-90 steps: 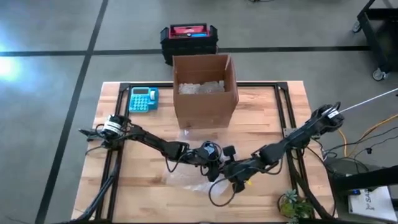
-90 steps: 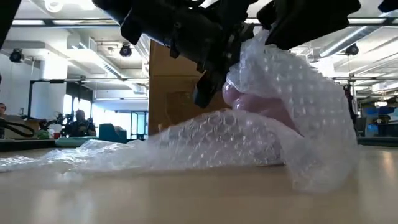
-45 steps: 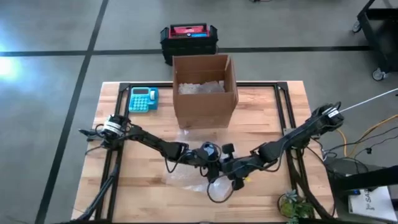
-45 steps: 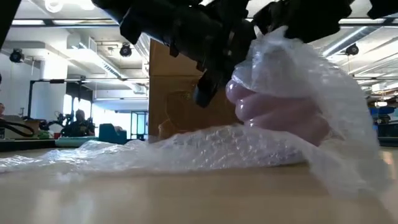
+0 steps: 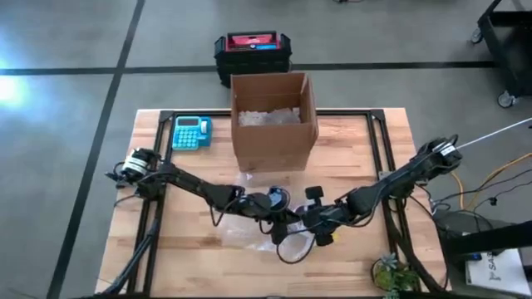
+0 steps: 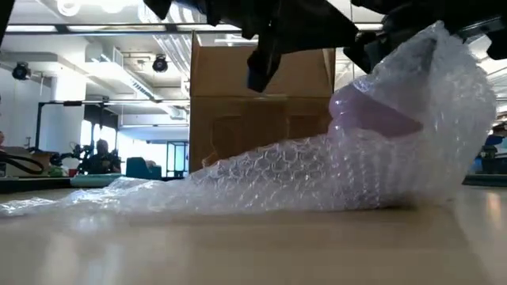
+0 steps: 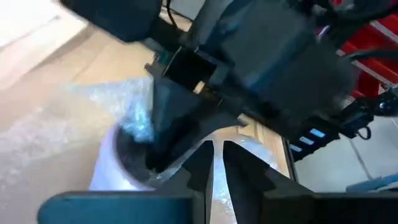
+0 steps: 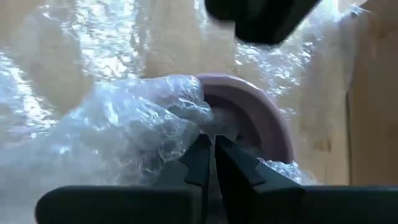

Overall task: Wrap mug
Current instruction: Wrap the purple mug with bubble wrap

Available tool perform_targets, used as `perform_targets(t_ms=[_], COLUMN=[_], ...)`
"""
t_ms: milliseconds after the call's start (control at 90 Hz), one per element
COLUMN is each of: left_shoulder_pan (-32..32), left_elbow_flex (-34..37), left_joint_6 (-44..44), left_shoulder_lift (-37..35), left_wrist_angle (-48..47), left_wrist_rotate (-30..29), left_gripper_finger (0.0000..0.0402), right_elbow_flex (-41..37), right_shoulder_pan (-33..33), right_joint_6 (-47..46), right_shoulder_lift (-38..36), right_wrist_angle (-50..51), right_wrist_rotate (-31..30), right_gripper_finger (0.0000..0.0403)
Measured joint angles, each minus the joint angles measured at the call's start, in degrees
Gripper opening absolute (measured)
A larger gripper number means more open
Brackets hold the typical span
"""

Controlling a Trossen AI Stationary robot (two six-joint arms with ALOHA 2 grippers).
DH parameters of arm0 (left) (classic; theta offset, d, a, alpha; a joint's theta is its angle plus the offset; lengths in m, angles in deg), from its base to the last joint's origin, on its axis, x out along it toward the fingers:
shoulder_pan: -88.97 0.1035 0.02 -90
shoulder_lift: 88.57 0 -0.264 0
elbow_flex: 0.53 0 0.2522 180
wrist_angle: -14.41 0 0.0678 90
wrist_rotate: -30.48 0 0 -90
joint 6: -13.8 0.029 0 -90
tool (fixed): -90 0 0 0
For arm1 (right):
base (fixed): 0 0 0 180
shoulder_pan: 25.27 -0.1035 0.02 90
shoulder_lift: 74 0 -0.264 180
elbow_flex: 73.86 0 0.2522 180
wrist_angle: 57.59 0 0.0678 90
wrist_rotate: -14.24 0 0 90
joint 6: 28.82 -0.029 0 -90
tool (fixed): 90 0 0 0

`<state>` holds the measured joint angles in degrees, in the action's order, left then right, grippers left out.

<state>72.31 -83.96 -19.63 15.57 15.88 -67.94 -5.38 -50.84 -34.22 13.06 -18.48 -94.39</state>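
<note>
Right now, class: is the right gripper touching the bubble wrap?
Touching. The right wrist view shows the right gripper with fingers pinched shut on a fold of bubble wrap beside the pink mug.

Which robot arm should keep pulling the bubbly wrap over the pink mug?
Probably the right. Its claw looks shut on the bubble wrap draped over the mug; the left claw pinches nothing visible.

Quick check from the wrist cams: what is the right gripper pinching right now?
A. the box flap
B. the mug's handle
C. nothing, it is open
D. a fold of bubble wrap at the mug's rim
D: in the right wrist view the right gripper is closed on a bunched fold of bubble wrap against the pink mug.
</note>
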Motion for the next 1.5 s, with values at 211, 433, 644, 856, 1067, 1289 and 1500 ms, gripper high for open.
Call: perform_targets(t_ms=[211,433,644,856,1067,1289,1500], left_shoulder_pan=[-0.7,-1.6,-1.6,-1.6,-1.7,-1.7,-1.7], left_elbow_flex=[0.0,0.0,0.0,0.0,0.0,0.0,0.0], left_joint_6=[0.0,1.1,2.7,3.0,2.8,2.9,4.1], left_shoulder_lift=[-0.4,-0.4,-0.4,-0.4,-0.3,-0.3,-0.3], left_wrist_angle=[-0.3,-4.6,-6.2,-5.8,-5.9,-6.3,-6.3], left_wrist_rotate=[0.2,0.4,0.3,-1.2,-1.5,-1.5,-3.3], left_gripper_finger=[0.0024,0.0024,0.0024,0.0024,0.0024,0.0024,0.0024], right_elbow_flex=[-0.2,-0.1,4.0,9.6,10.6,10.6,9.6], right_shoulder_pan=[3.4,5.2,5.3,5.5,5.9,3.8,-0.3], right_joint_6=[-3.3,-4.5,-3.2,-1.0,-0.6,-3.0,-3.6], right_shoulder_lift=[2.3,4.3,4.3,4.3,4.2,0.2,-2.5], right_wrist_angle=[0.1,-0.5,0.5,1.9,3.7,10.0,7.8], right_wrist_rotate=[3.3,6.9,6.6,6.6,6.6,6.6,6.6], right_gripper_finger=[0.0014,0.0013,0.0014,0.0014,0.0014,0.0014,0.0014])
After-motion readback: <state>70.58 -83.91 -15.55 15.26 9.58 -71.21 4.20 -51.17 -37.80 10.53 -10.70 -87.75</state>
